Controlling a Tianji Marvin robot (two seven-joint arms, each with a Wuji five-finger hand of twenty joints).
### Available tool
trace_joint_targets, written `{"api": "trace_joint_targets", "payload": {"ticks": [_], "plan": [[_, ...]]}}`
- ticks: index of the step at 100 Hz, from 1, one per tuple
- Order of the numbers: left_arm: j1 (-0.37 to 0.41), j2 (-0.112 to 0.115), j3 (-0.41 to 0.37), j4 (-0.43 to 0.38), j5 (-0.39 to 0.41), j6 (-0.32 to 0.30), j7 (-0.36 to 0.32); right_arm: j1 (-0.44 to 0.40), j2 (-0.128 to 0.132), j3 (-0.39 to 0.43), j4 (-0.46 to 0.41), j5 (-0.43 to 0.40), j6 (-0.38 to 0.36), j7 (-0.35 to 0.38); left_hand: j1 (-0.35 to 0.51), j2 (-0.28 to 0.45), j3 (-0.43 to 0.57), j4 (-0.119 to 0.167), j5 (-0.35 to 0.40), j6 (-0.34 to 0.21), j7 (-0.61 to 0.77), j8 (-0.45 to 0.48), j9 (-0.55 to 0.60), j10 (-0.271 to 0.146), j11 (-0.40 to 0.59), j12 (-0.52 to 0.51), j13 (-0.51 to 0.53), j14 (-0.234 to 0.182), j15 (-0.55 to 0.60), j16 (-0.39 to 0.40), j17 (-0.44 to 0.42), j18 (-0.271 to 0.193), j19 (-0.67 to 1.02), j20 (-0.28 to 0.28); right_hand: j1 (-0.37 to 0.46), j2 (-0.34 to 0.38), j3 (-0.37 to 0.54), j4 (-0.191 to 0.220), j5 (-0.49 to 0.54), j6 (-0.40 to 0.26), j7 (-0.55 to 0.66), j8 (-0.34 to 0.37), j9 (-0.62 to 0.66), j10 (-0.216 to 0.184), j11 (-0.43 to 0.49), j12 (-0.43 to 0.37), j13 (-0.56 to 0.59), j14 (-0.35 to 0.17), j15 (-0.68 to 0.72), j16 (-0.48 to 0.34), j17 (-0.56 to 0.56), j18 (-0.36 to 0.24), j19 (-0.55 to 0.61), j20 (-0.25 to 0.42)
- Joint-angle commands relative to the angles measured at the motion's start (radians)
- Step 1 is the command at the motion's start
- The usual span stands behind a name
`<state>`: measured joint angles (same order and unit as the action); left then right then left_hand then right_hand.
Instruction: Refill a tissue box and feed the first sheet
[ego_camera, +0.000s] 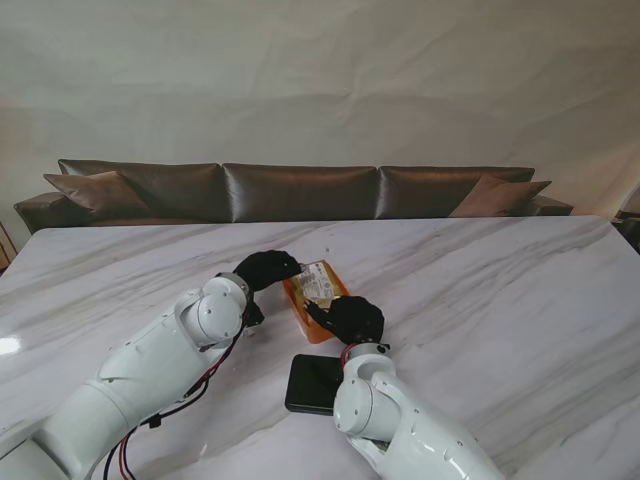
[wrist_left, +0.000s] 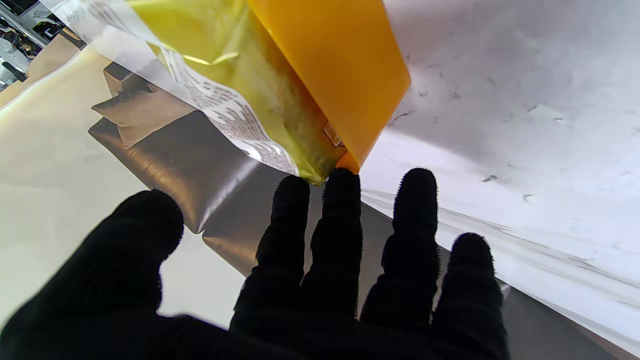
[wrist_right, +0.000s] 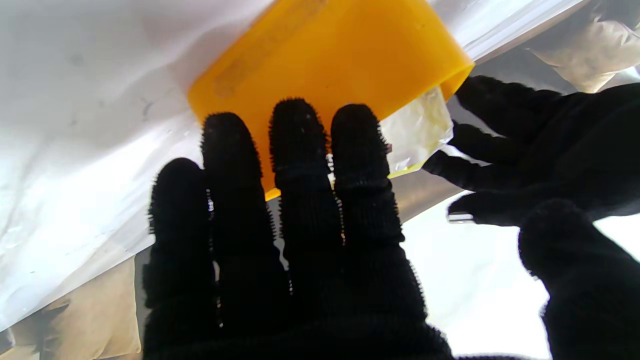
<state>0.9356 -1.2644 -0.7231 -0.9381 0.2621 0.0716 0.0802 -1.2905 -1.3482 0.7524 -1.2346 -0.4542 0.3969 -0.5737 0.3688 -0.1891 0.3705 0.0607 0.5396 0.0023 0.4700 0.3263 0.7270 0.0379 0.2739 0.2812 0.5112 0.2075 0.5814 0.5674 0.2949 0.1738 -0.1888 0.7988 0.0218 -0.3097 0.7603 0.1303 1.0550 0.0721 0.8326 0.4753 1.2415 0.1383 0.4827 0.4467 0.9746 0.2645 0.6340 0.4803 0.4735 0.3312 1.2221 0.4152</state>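
An orange tissue box (ego_camera: 312, 312) lies on the marble table (ego_camera: 480, 290) between my two hands. A plastic-wrapped tissue pack (ego_camera: 319, 281) with printed text sits in its open top and sticks out. My left hand (ego_camera: 266, 269) in a black glove is at the box's far left end, fingers spread, with fingertips (wrist_left: 341, 186) at the box (wrist_left: 345, 70) corner beside the pack (wrist_left: 225, 95). My right hand (ego_camera: 350, 318) rests against the near end, and its straight fingers (wrist_right: 300, 150) lie flat on the orange wall (wrist_right: 330, 60). Neither hand wraps around anything.
A flat black lid-like piece (ego_camera: 312, 384) lies on the table nearer to me, just beside my right forearm. A brown leather sofa (ego_camera: 300, 190) runs behind the table's far edge. The marble spreads wide on the right.
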Motion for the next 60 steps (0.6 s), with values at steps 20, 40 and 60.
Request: {"api": "trace_joint_targets", "payload": {"ticks": [20,40,60], "plan": [[0.11,0.04,-0.027,-0.124,0.045,0.053,-0.082,0.038,0.009,0.023,0.029,-0.001,0.006,0.051,0.0,0.04,0.01,0.025,0.026,0.001,0.01,-0.006,0.162,0.027,0.264,0.094,0.039,0.017,0.018,0.017,0.01,-0.042,1.574,0.003,0.006,0.019,-0.024,-0.02,-0.094,-0.051,-0.226,-0.061,-0.059,-0.008,-0.027,-0.009,-0.024,0.005,-0.013,-0.001,-0.017,-0.019,-0.014,0.02],[0.166,0.06,-0.061,-0.205,0.05,0.096,-0.107,0.053,0.012,0.033,0.046,0.009,0.012,0.069,0.008,0.046,0.004,0.024,0.024,0.001,0.008,-0.007,0.152,0.029,0.264,0.095,0.032,0.028,0.019,0.018,0.009,-0.036,1.574,-0.002,0.007,0.017,-0.024,-0.02,-0.106,-0.056,-0.229,-0.06,-0.079,-0.008,-0.029,-0.009,-0.029,0.005,-0.014,0.0,-0.019,-0.021,-0.016,0.023],[0.225,0.088,-0.093,-0.308,0.078,0.135,-0.147,0.071,0.012,0.033,0.062,0.014,0.009,0.076,0.026,0.056,-0.013,0.025,0.008,-0.008,0.006,-0.008,0.124,0.01,0.288,0.11,0.022,0.028,0.025,0.025,-0.003,-0.038,1.567,-0.01,0.012,0.013,-0.023,-0.02,-0.119,-0.06,-0.233,-0.06,-0.091,-0.015,-0.028,-0.011,-0.029,-0.003,-0.015,-0.001,-0.018,-0.023,-0.018,0.026]]}}
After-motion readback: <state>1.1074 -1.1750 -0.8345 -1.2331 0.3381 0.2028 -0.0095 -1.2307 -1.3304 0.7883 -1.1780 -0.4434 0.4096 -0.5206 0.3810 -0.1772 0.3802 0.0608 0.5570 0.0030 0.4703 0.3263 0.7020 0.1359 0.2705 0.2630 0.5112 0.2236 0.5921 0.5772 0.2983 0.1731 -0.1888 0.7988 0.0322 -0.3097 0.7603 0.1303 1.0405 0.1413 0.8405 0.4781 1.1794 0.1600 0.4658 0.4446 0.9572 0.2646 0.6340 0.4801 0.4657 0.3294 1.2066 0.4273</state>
